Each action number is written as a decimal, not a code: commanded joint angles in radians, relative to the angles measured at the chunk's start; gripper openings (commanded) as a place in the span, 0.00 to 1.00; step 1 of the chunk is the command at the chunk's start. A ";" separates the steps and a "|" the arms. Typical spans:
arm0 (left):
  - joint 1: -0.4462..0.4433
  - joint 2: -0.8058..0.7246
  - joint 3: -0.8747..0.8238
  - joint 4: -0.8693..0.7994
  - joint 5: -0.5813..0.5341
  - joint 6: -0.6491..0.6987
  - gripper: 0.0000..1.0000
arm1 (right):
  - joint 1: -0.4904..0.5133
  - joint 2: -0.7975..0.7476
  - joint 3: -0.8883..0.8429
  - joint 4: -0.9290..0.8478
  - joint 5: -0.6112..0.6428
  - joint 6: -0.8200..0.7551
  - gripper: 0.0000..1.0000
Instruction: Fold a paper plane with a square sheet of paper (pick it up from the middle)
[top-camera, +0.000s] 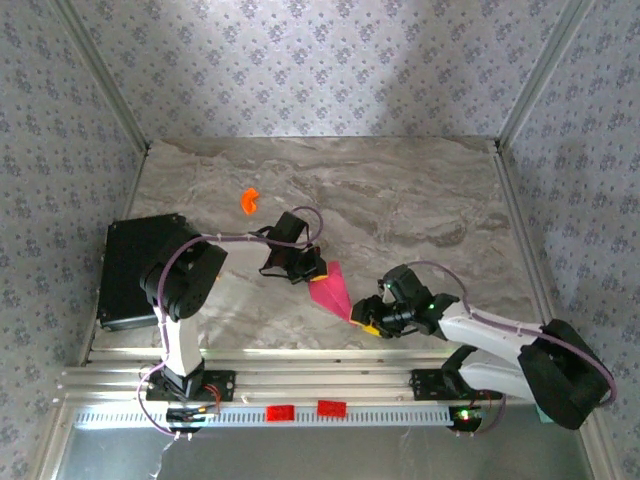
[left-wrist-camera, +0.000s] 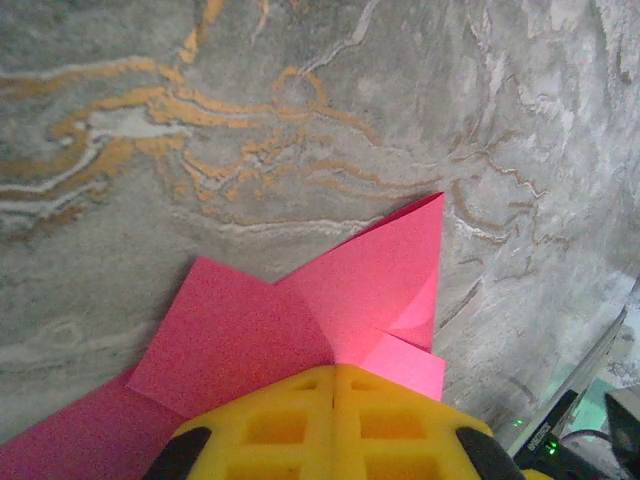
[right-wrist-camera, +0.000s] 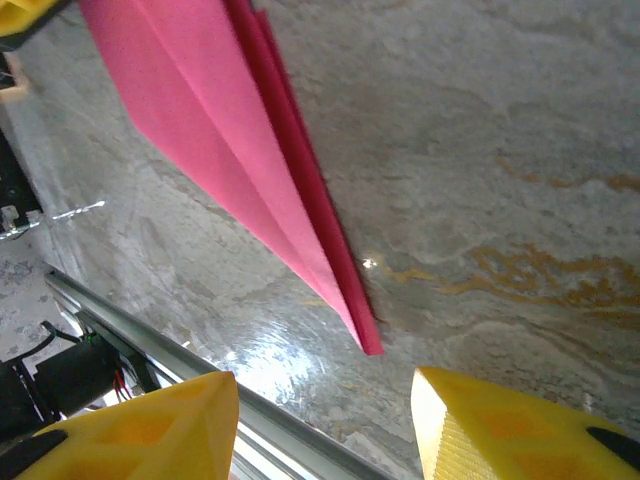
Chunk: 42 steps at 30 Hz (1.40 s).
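The square sheet of paper is folded into a slim magenta-pink paper plane (top-camera: 332, 290) that lies low over the table's near middle, its tip pointing near-right. My left gripper (top-camera: 314, 270) is shut on the plane's wide rear end. In the left wrist view the yellow fingers (left-wrist-camera: 400, 420) are pressed together over the folded flaps (left-wrist-camera: 300, 330). My right gripper (top-camera: 366, 318) is open just beyond the tip. In the right wrist view the pointed tip (right-wrist-camera: 368, 343) ends a little ahead of the gap of my right gripper (right-wrist-camera: 325, 425), touching neither finger.
A small orange plastic piece (top-camera: 249, 201) lies on the marble table (top-camera: 420, 200) behind the left arm. A black box (top-camera: 128, 270) sits at the table's left edge. A metal rail (top-camera: 330, 380) runs along the near edge, close under the right gripper.
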 joint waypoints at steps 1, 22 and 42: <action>0.007 0.036 -0.019 -0.074 -0.037 -0.022 0.04 | -0.001 0.035 0.031 0.002 -0.044 0.029 0.50; 0.007 0.057 -0.032 -0.042 -0.008 -0.056 0.03 | -0.014 0.118 0.030 0.041 -0.041 0.067 0.43; 0.007 0.053 -0.039 -0.038 -0.007 -0.059 0.03 | -0.016 0.090 0.031 0.094 -0.032 0.040 0.41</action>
